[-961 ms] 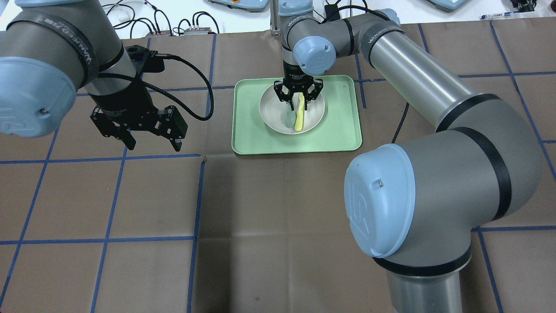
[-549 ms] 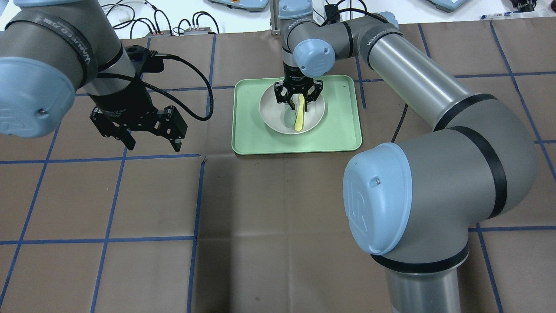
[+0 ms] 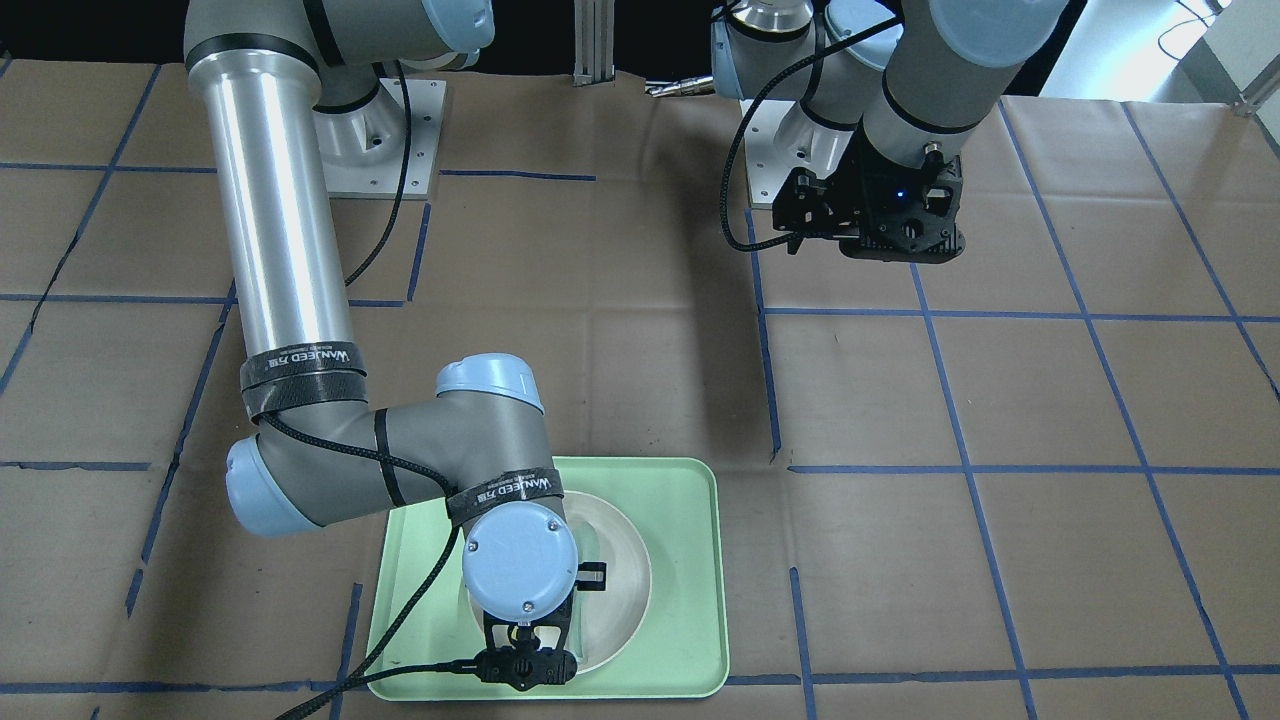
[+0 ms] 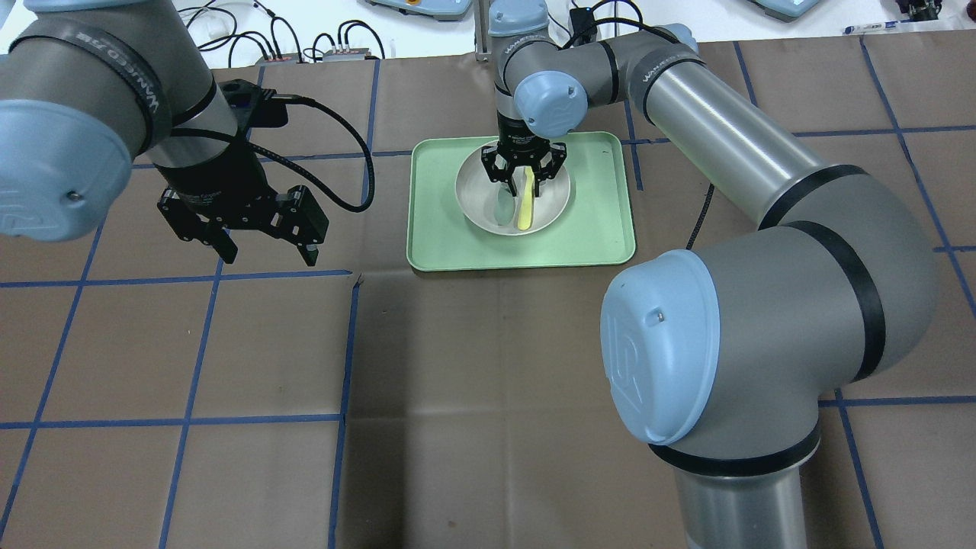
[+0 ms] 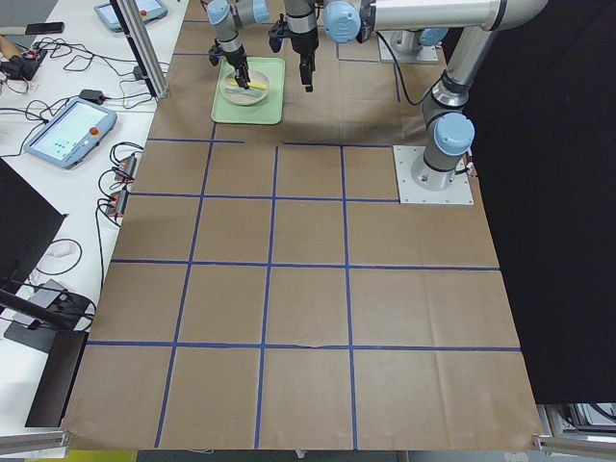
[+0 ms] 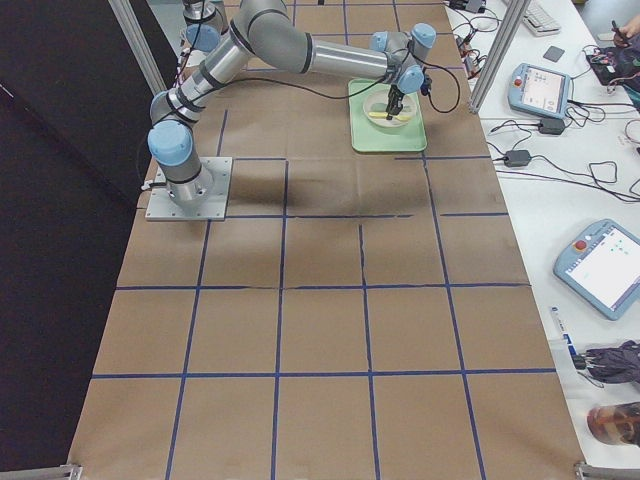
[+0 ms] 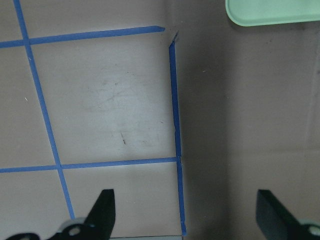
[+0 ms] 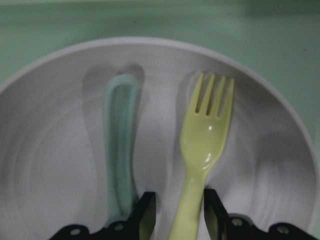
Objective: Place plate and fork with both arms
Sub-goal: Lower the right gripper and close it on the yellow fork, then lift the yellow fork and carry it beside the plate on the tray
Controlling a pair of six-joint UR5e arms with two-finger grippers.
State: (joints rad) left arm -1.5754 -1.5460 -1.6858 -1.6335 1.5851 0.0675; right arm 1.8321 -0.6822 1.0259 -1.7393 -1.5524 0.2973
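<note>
Brown papered table (image 4: 488, 381), blue tape grid: round off-white speckled plate (image 4: 476, 206) is seated in rectangular pale green tray (image 4: 602, 229). Slim pale yellow plastic fork (image 4: 524, 207) is laid in plate; handle is straddled by right gripper (image 8: 177, 220), jaws narrowed, not clamped. Left gripper (image 4: 268, 255) is held spread, well apart.

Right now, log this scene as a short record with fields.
Plate: on the tray
Fork: lying in the plate, tines pointing away from the right pincer
Spoon: in the plate beside the fork
Right pincer: open, jaws either side of the fork handle, a gap showing on one side
Left pincer: open, empty, above bare table on the robot's left of the tray
</note>
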